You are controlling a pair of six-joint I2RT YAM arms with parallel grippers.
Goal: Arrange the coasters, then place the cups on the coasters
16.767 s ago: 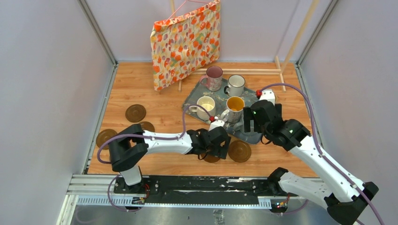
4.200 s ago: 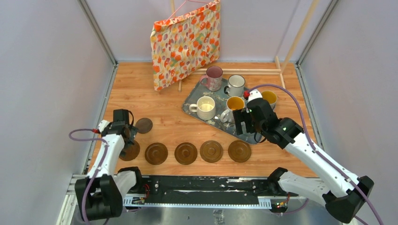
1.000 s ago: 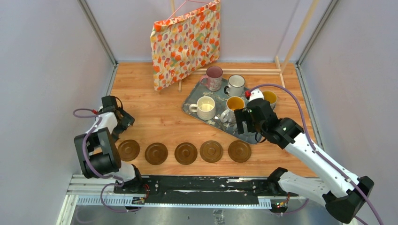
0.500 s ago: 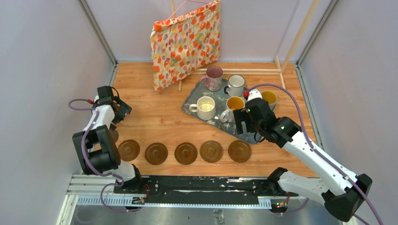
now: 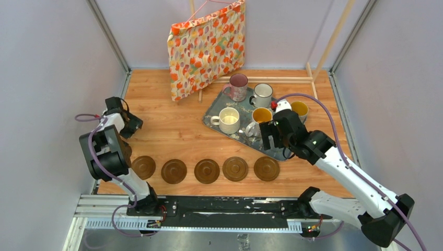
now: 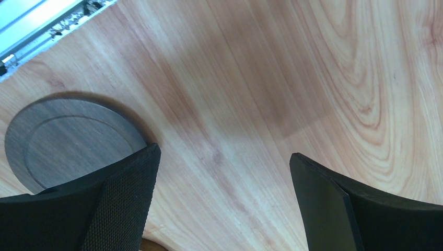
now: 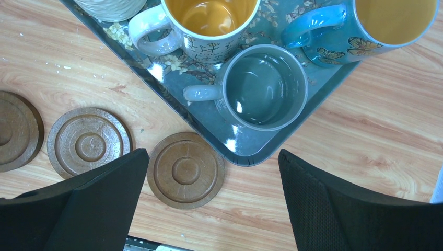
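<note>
Five brown coasters (image 5: 207, 171) lie in a row along the near edge. In the left wrist view a further coaster (image 6: 68, 141) lies flat beside my left finger, by the table's left edge. My left gripper (image 5: 130, 124) (image 6: 223, 154) is open over bare wood. The cups stand on the floral tray (image 5: 215, 107): pink (image 5: 238, 86), white with dark rim (image 5: 262, 95), cream (image 5: 228, 120), yellow-inside white (image 5: 260, 117), blue-handled (image 5: 300, 110). The grey cup (image 7: 264, 91) sits at the tray's near corner (image 7: 245, 149). My right gripper (image 5: 271, 137) (image 7: 213, 154) hangs open above that corner, holding nothing.
A floral cloth bag (image 5: 206, 44) hangs at the back, left of centre. Thin wooden sticks (image 5: 271, 78) lie along the back edge. Grey walls close in both sides, and the left arm folds tight against the left wall.
My left gripper has swung back and to the left, away from the coaster row. The right arm has barely moved and both grippers stay open.
</note>
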